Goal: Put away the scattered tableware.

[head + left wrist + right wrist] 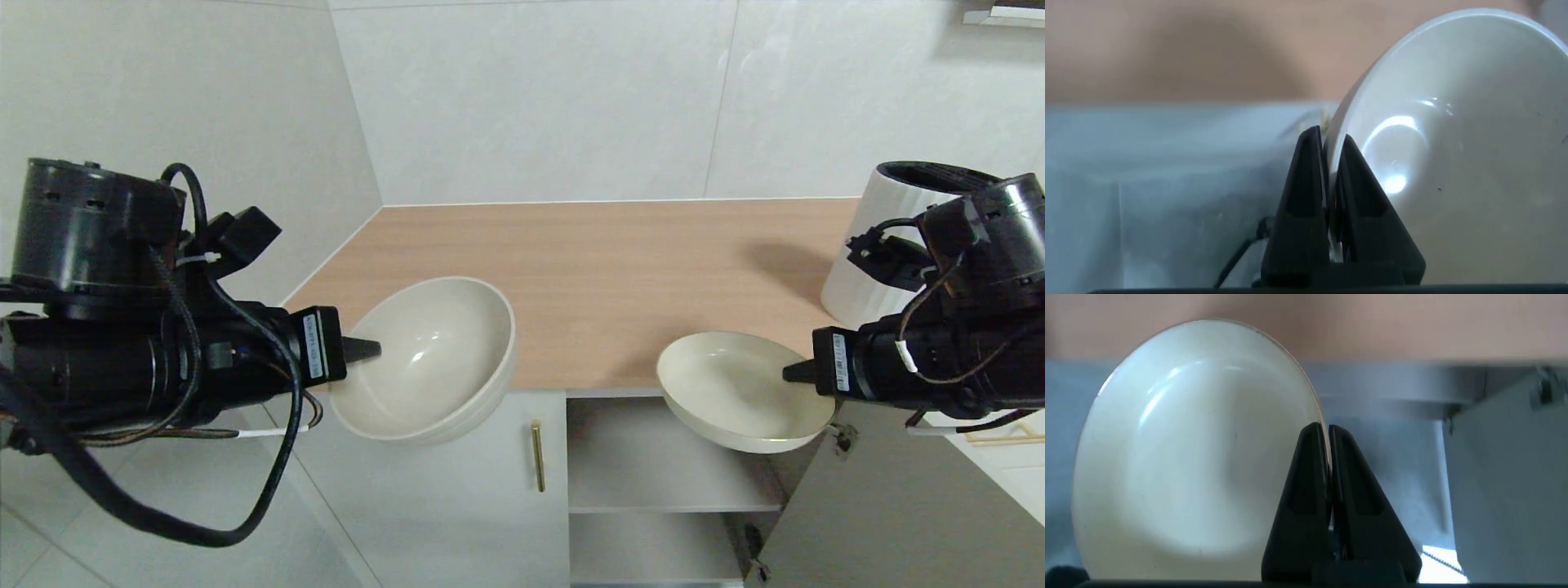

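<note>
My left gripper (374, 349) is pinched tight on the rim of a deep bowl (433, 359), holding it tilted in the air just off the counter's (604, 261) front edge, near its left corner. My right gripper (789, 373) is closed on the rim of a shallow dish (731, 388), held off the same edge above the open cabinet (653, 465). A white pot (869, 245) stands at the counter's right end.

Head camera overlooks bowl (433, 359) and plate (735, 392); wrist cameras view them close.
</note>
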Tool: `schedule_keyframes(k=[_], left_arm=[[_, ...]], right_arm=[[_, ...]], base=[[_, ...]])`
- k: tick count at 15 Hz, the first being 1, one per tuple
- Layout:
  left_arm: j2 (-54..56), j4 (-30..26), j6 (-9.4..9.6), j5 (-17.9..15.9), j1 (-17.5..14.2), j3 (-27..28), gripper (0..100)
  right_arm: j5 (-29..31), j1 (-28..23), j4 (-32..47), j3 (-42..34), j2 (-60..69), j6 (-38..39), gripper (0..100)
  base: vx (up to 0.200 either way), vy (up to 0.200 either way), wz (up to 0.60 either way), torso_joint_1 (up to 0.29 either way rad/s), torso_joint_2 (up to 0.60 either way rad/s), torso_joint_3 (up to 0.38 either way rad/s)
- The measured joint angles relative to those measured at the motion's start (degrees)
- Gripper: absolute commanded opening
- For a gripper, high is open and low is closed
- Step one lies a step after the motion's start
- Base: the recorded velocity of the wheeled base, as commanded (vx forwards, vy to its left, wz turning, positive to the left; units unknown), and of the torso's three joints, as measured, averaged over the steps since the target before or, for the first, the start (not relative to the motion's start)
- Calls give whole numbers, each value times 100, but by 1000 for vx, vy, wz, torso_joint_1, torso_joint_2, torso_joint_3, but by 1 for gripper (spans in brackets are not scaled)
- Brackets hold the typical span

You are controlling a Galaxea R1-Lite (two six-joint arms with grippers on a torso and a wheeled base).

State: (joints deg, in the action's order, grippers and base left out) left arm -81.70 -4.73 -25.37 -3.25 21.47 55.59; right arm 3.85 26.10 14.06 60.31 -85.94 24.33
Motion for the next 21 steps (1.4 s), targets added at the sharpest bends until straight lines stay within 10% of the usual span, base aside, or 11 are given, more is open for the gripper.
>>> schedule_keyframes(k=[21], left_arm=[[-162, 11, 50, -33, 182, -385, 0]], right_arm=[[55, -45, -631, -689, -176, -193, 0]], base=[[0, 0, 0, -85, 224, 137]])
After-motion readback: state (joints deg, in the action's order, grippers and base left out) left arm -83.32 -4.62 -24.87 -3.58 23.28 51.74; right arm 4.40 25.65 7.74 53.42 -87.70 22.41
